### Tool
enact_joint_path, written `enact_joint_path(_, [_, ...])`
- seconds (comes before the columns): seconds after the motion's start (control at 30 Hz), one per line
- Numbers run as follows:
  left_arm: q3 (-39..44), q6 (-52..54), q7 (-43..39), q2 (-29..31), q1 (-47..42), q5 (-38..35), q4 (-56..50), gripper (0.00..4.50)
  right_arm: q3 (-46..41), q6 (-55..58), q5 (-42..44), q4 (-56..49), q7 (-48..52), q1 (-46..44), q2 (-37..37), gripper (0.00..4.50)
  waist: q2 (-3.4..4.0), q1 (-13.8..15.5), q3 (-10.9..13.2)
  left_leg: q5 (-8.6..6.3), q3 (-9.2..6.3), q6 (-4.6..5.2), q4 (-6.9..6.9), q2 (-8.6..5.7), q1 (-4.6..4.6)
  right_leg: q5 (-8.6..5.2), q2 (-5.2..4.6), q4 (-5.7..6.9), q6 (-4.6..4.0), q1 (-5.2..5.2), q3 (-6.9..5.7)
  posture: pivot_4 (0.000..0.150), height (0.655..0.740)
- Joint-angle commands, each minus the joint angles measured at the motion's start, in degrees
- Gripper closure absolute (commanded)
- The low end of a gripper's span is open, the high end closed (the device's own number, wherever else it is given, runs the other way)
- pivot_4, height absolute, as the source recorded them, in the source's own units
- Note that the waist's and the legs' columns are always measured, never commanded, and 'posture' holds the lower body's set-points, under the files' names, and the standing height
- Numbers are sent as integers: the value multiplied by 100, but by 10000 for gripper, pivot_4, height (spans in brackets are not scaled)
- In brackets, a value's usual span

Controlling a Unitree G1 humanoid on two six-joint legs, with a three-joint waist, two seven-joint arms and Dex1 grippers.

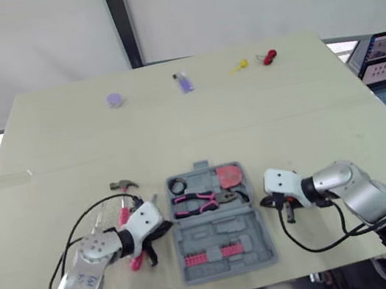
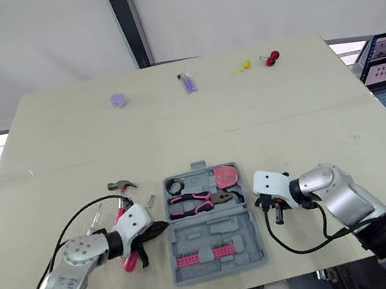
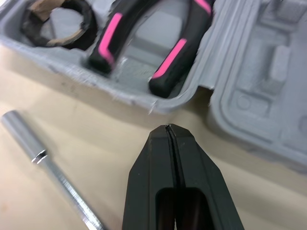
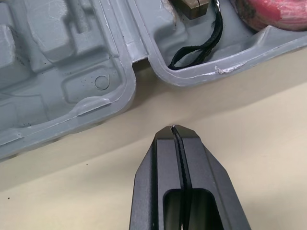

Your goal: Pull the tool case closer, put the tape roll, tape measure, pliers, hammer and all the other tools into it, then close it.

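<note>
fingers (image 3: 151, 184) tight together beside tool case (image 3: 268, 72)

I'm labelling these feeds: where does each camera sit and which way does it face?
Left eye view: head, facing forward-down at the beige table and open grey plastic tool case; both arms show.
Right eye view: same, beside it.
Left wrist view: along shut left gripper toward black-and-pink pliers.
Right wrist view: along shut right gripper toward the case's edge.
All share the case.
</note>
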Motion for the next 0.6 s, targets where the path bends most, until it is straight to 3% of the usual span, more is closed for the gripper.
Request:
enact_joint_path(0.03, [192,-50,-23,-9,39,-147,4,44513,-219,-61,60,86,16,26,-82,44950,0,0,0,0,1,0,1,0,0,0,0,0,0,0,0,1500,7400])
enact_joint_path(0.33, [439,75,-116,-38,31,-518,-284,44513,-583,12,375,67,72,52,-97,44950,-1,3,1,0,1,0,1,0,-2,0,0,2,0,-2,0,1500,7400])
enact_joint_path(0.53, [1730,1331,-197,-136,93,-2268,-1318,44513,-2005,522,1597,-122,228,364,-205,44950,-7,8,6,0,-1,0,4,1,-8,1,-1,1,1,-2,-1,1500,7400])
enact_joint_path(0.6, [2284,1558,-81,-4,114,-2517,-1373,39244,-2596,790,2018,30,178,433,-212,42486,-7,7,6,0,-1,0,5,3,-3,1,0,2,1,1,-1,1500,7400])
